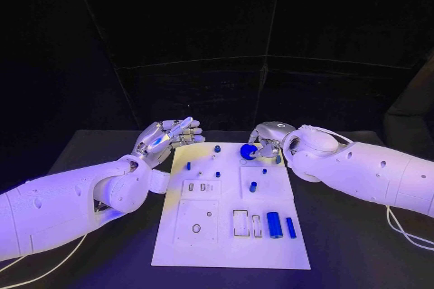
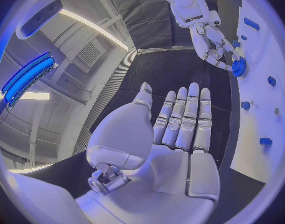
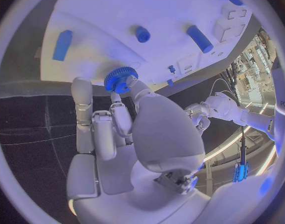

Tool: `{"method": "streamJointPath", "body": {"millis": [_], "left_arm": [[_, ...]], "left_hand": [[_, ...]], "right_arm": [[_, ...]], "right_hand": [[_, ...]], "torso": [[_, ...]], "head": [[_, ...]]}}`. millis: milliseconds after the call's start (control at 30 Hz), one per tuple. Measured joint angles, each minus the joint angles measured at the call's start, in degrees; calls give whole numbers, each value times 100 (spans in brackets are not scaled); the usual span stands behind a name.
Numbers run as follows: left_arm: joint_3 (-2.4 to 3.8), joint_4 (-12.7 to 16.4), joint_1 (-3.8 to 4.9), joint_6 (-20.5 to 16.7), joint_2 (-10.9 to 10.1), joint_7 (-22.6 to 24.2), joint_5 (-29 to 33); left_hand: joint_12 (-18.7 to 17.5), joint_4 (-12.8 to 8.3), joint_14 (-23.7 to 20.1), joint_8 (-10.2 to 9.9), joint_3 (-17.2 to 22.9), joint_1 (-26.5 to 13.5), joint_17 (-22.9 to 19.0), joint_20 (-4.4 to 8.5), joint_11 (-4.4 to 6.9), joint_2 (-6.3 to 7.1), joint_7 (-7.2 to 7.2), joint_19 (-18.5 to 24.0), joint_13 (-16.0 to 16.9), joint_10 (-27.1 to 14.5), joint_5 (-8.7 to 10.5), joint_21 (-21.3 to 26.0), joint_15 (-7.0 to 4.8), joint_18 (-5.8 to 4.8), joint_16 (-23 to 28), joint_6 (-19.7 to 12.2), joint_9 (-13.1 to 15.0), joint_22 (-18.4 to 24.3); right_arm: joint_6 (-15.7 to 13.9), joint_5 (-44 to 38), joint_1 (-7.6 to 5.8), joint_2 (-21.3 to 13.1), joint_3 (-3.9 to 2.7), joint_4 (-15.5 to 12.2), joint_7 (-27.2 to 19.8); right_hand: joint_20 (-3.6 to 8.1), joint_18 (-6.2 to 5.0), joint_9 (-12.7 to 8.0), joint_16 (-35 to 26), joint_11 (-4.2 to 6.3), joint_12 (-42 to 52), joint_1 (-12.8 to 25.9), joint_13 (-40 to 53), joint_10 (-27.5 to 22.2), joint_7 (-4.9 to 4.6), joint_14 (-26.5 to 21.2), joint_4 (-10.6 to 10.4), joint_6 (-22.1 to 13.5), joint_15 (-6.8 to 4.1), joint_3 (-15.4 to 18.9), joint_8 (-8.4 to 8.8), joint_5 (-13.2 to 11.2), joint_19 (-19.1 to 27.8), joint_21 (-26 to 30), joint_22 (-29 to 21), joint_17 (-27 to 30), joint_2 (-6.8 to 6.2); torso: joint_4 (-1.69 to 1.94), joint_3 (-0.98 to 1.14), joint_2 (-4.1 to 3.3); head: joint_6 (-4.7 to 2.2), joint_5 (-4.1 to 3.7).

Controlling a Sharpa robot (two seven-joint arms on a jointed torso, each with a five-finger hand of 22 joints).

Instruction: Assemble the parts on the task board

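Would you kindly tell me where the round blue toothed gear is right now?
In the head view, the blue gear is at the white task board's far end, right side, held at the right hand's fingertips.

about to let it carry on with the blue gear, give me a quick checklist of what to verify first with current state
1. Right hand has fingers on the blue gear: ok, fingertips pinch it at the board's far end.
2. Gear seated on its post: cannot tell, the fingers hide its underside.
3. Left hand out of the way: ok, it is open, palm bare, off the far left corner of the board.
4. Other parts undisturbed: ok, the large cylinder and slim cylinder lie near the board's front right.
5. Board flat on the table: ok in the head view.
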State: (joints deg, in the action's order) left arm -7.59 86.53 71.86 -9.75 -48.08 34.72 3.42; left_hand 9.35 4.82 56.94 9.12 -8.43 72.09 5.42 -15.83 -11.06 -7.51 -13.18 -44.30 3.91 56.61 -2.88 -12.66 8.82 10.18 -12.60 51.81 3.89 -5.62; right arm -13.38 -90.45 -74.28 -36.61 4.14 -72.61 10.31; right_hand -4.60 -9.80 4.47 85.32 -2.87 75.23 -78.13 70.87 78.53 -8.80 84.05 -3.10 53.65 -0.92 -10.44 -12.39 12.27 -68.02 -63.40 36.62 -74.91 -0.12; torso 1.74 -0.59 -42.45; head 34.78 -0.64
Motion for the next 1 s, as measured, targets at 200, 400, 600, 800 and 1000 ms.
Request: {"method": "streamJointPath", "body": {"millis": [200, 400, 600, 800, 1000], "left_arm": [[0, 4, 0, 0, 1, -5, -1], [0, 3, 0, 0, 1, -14, -1], [0, -2, 0, 0, 9, -28, -2], [0, -3, 0, 0, 9, -41, -2], [0, -2, 1, 0, 12, -48, -2]], "left_hand": [[0, 0, 0, 0, 0, 0, 0, 0, 0, 0, 0, 0, 0, 0, 0, 0, 0, 0, 0, 0, 0, 0], [0, 0, 0, 0, 0, 0, 1, 0, 0, 0, 0, 0, 0, 0, 0, 0, 0, 0, 0, 0, 0, 4], [0, 0, 0, 0, 0, 0, 0, 0, 0, 0, 0, 0, 0, 0, 0, 0, 0, 0, 22, 0, 0, 4], [0, 0, 0, 0, 0, 0, 1, 0, 0, 0, 0, 0, 0, 0, 0, 0, 0, 0, 22, 0, 0, 4], [0, 0, 0, 0, 0, 0, -1, 0, 0, 0, 0, 0, 0, 0, 0, 0, 0, 0, 22, 0, 0, 7]], "right_arm": [[-269, -190, -3, 115, -2, -237, 6], [-383, -348, -3, 364, -2, -225, 9], [-400, -454, 1, 653, 0, -76, 10], [-390, -511, 69, 891, 3, 105, -2], [-360, -538, 155, 1134, 3, 348, -17]], "right_hand": [[0, 0, -30, 21, 0, 0, 0, 0, 0, 0, 0, 36, 2, 0, -38, 33, 3, 0, -23, 12, 0, 0], [0, 0, -35, 21, 0, -1, 0, 0, 0, -4, 0, 43, 7, 0, -77, 77, 3, 0, -23, 17, 0, 0], [0, 0, -44, 21, 0, -1, -21, -1, 0, -2, 0, 79, 16, 0, -114, 99, 3, 0, -23, 17, 1, -27], [0, 0, -49, 21, 0, -1, 9, -6, 0, -5, 0, 84, 45, 0, -148, 115, 3, 0, -23, 17, 1, -57], [0, 0, -60, 21, 0, -1, 9, -16, 0, 1, 0, 99, 56, 0, -163, 131, 3, 0, -23, 16, 1, -57]], "torso": [[11, -1, -2], [16, 1, -7], [16, 1, -8], [10, 1, -10], [1, 2, -12]], "head": [[-14, 9], [4, 63], [37, 110], [69, 145], [86, 161]]}}
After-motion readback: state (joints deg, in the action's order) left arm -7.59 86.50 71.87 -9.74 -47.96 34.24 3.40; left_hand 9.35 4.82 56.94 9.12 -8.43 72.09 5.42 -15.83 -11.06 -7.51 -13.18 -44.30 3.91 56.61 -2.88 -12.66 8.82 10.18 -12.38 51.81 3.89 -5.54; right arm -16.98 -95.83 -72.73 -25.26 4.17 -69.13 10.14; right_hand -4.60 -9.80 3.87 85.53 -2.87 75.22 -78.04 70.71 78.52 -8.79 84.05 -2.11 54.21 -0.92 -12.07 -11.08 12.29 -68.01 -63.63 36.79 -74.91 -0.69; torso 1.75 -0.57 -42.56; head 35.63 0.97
